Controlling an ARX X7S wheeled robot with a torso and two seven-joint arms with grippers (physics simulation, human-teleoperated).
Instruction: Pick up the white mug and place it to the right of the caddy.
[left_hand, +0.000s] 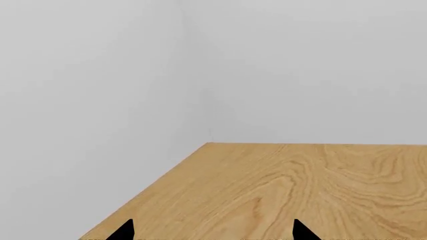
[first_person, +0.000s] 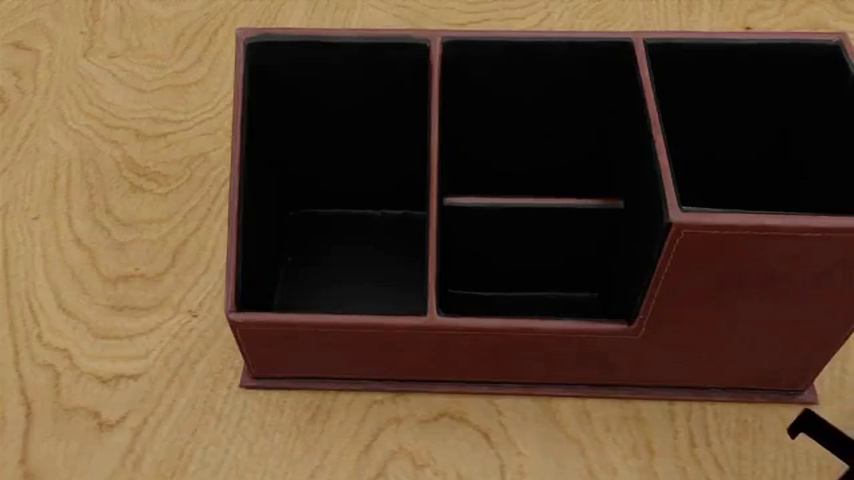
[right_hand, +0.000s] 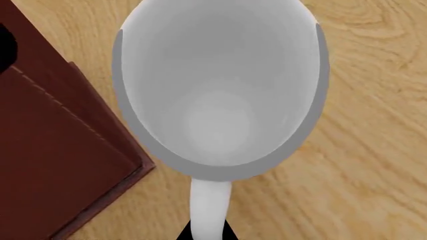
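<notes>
White mug: one white mug (right_hand: 220, 90), seen from above in the right wrist view; its mouth is open upward and the inside is plain and empty. Its loop handle (right_hand: 211, 210) points toward the camera.
Place of the mug: it is just beside a corner of the caddy (first_person: 534, 300), over the wooden table (first_person: 120, 250). Whether it stands on the wood or is lifted, I cannot tell. It does not appear in the head view.
Caddy: one reddish-brown organizer with black lining. In the head view I count four compartments: one long at the left, two in the middle divided by a low wall, and one in the taller section at the right. Its base has a thin projecting edge.
Right gripper: only two small dark tips (right_hand: 208, 234) show at the picture's edge, one on each side of the mug handle. They are close together around the handle, but a firm hold cannot be confirmed, so I cannot tell its state. A small black part (first_person: 825, 435) at the lower right corner of the head view seems to belong to this arm.
Left gripper: two black fingertips (left_hand: 123, 231) are well apart, so the claw is wide, with nothing between. It is over a bare table corner near grey walls (left_hand: 100, 75).
</notes>
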